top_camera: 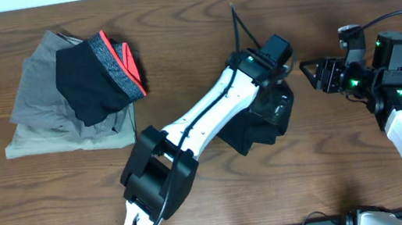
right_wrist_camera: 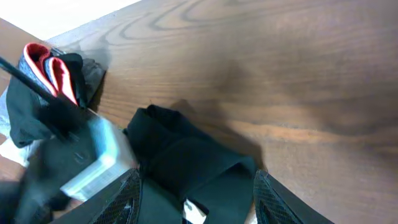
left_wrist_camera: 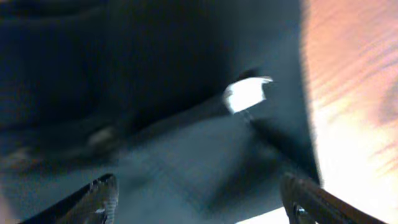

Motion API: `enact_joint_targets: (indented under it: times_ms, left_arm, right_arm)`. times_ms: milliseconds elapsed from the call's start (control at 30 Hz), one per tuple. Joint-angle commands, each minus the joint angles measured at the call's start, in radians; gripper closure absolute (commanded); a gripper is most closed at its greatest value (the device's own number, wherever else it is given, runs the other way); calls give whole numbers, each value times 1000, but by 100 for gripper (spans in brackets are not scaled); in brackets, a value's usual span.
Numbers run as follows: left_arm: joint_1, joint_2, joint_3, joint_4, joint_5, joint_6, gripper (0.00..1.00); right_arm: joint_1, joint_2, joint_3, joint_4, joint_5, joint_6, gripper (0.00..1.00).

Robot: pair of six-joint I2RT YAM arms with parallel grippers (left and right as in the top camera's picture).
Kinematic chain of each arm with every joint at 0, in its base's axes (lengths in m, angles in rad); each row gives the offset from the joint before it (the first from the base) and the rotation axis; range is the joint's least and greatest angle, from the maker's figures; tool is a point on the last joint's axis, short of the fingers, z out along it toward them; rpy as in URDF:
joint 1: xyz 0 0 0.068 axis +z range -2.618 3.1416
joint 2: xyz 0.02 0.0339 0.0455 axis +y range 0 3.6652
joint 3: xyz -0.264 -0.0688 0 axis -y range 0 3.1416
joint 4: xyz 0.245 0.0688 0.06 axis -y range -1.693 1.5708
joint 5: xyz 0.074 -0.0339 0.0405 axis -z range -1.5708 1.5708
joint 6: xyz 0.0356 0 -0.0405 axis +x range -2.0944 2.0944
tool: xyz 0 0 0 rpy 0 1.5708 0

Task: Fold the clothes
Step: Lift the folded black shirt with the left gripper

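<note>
Dark brown wood grain covers the desk (top_camera: pixel 188 19), and a stack of grey folded garments (top_camera: pixel 43 111) sits on it, topped by a smaller black garment with a grey-and-red waistband (top_camera: pixel 94 80). Well apart from that stack, out toward the middle of the desk, lies the large plain black T-shirt of soft thin fabric (top_camera: pixel 255 132), bunched into a loose, partly folded bundle.

The left gripper (left_wrist_camera: pixel 199 199) hangs right over the bundle with its jaws released and spread wide, nothing between them. The right gripper (right_wrist_camera: pixel 200 186) waits farther from the stack, beyond the shirt, jaws also apart and empty.

This cloth looks light and limp: it will likely sag, drag and slide on the smooth wood rather than keep a crease. The small white label (left_wrist_camera: pixel 247 93) probably marks the collar, so pinching a hem or shoulder edge near it, through one layer only, seems the surest hold.
</note>
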Motion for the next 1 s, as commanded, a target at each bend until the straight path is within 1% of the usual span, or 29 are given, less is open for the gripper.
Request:
enact_joint_targets:
  times_ms: [0, 100, 167, 200, 233, 333, 367, 400, 500, 633, 700, 833, 900, 967]
  left_arm:
    - [53, -104, 13, -40, -148, -5, 12]
    - [124, -113, 13, -67, -154, -6, 6]
    - [183, -112, -3, -63, -112, -5, 1]
    - [211, -111, -16, -52, -63, -2, 2]
    - [245, -108, -32, -38, 22, 20, 2]
    - [327, -81, -85, 3, 309, 172, 2]
    - [348, -69, -100, 7, 373, 216, 2]
    - [371, -53, -115, 10, 426, 254, 2]
    - [430, -8, -138, 18, 542, 309, 2]
    - [478, 39, -138, 16, 755, 400, 2]
    - [477, 47, -138, 16, 788, 420, 2]
    - [445, 61, -138, 16, 778, 452, 2]
    - [421, 76, -138, 18, 743, 473, 2]
    - [397, 100, -138, 25, 671, 475, 2]
  right_arm:
    - [-8, -8, 14, -19, 34, -11, 43]
    - [-8, -8, 14, -46, 69, -11, 43]
    - [-8, -8, 14, -61, 77, -13, 43]
    - [-8, -8, 14, -63, 76, -15, 44]
    - [-8, -8, 14, -66, 76, -15, 43]
    - [-7, -8, 14, -61, 76, -15, 43]
    - [-7, -8, 14, -61, 76, -15, 43]
    - [-7, -8, 14, -61, 76, -15, 43]
    - [-6, -8, 14, -66, 76, -15, 43]
    - [-6, -8, 14, -65, 76, -15, 43]
    - [-6, -8, 14, -65, 76, -15, 43]
    - [-5, -8, 14, -65, 76, -14, 43]
    - [-5, -8, 14, -65, 76, -14, 43]
    - [-5, -8, 14, -65, 76, -14, 44]
